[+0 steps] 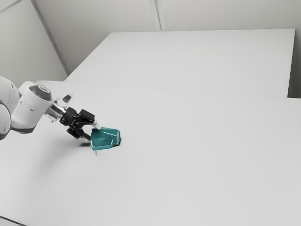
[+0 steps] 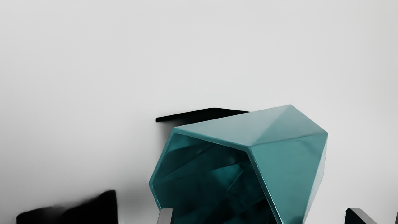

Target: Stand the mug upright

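Can see a teal, faceted, glossy mug (image 1: 104,138) lying on its side upon the smooth white desk (image 1: 197,165), at the exterior view's left, with mouth toward the black two-finger claw (image 1: 96,139), released and wide apart.

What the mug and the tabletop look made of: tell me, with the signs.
Mug: glossy teal, likely glazed ceramic or smooth hard plastic; crisp flat facets and bright glints along the rim suggest it, but the look doesn't settle which.
Tabletop: matte white, perhaps laminate or painted board; it looks even and grainless, with soft shadows and no sharp reflections.
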Action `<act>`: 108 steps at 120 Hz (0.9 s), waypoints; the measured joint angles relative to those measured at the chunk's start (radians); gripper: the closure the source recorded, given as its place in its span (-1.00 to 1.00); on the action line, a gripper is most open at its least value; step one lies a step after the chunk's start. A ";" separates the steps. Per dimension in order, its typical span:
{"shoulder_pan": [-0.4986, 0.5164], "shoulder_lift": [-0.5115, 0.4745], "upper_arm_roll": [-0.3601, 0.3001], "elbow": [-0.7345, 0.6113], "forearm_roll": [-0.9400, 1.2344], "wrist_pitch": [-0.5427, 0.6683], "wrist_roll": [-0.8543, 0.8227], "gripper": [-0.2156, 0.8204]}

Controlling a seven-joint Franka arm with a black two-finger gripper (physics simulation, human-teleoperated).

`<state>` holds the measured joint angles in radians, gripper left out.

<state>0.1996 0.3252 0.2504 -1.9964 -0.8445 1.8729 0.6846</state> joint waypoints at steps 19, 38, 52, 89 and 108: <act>-0.007 0.003 -0.010 0.006 -0.025 -0.004 0.013 -0.57; -0.016 0.007 -0.011 0.009 -0.034 -0.005 0.026 -0.28; -0.021 0.007 -0.011 0.013 -0.031 -0.005 0.035 -0.05; -0.022 0.007 -0.013 0.012 -0.070 -0.007 0.048 0.42; -0.023 0.007 -0.016 0.009 -0.122 -0.019 0.054 0.67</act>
<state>0.1765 0.3320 0.2345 -1.9873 -0.9661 1.8541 0.7387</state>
